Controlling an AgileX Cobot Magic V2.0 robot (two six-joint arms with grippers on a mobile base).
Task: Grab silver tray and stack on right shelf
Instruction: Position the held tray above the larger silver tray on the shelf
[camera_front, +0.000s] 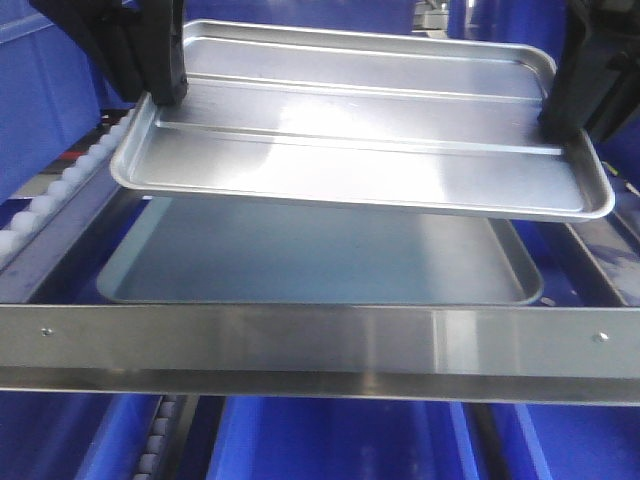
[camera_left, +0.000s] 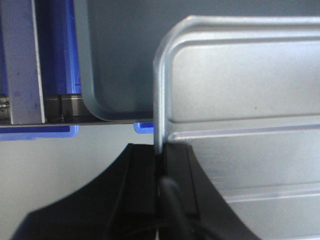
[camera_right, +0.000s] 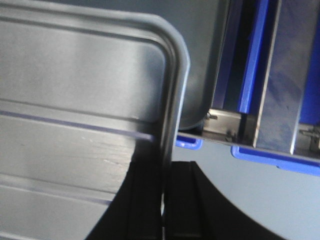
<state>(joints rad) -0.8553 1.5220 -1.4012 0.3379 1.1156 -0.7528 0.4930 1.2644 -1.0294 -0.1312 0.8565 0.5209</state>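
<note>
Left claw (camera_left: 160, 154) and right claw (camera_right: 164, 172) each pinch a short rim of the silver tray (camera_front: 360, 150), which hangs above the grey tray (camera_front: 300, 262) on the right shelf (camera_front: 320, 350); I fear an uneven release would drop it crooked.

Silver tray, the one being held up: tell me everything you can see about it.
The silver tray is shiny metal, rectangular, with rounded corners, a low raised rim and two long ridges along its floor. Empty, it is held roughly level: the left end effector clamps its left rim, the right end effector its right rim. It hangs over a duller grey tray lying on the right shelf, apparently clear of it.
</note>
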